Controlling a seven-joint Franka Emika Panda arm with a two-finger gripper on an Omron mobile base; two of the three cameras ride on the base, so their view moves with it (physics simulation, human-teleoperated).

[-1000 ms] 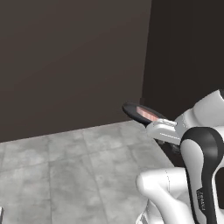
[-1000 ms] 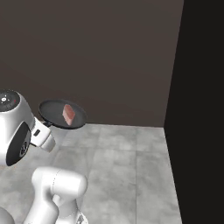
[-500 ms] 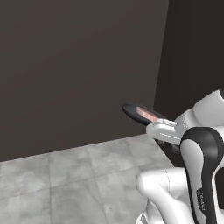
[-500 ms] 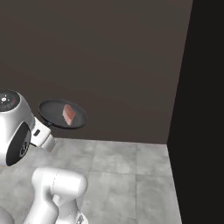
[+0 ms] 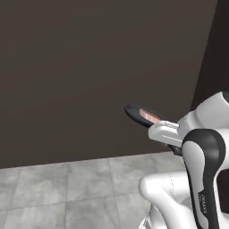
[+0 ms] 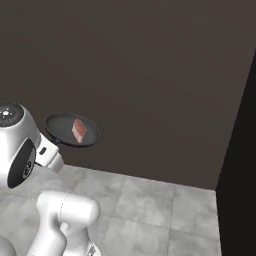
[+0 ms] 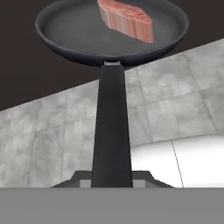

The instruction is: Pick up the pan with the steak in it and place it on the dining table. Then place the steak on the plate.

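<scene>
The pan [image 5: 137, 114] is held up in the air, level, with the steak [image 5: 150, 117] lying in it. My gripper [image 5: 172, 134] is shut on the pan's long black handle [image 7: 111, 127]. From the right base view the pan [image 6: 64, 128] hangs in front of the dark wall, the steak [image 6: 79, 131] near its right side, and the gripper [image 6: 50, 150] sits just behind it. In the hand view the pan [image 7: 78, 30] is at the top with the steak [image 7: 126, 19] a little right of its middle; the gripper [image 7: 111, 179] clasps the handle's end. The dining table and the plate are out of view.
A dark brown wall [image 5: 89, 67] stands straight ahead. A darker panel [image 6: 240, 150] rises at the right edge. Grey stone floor tiles [image 6: 150, 215] lie below.
The whole picture has slid to the right in both base views, so the camera has moved with the base. The pan stays held the same way in front of the arm.
</scene>
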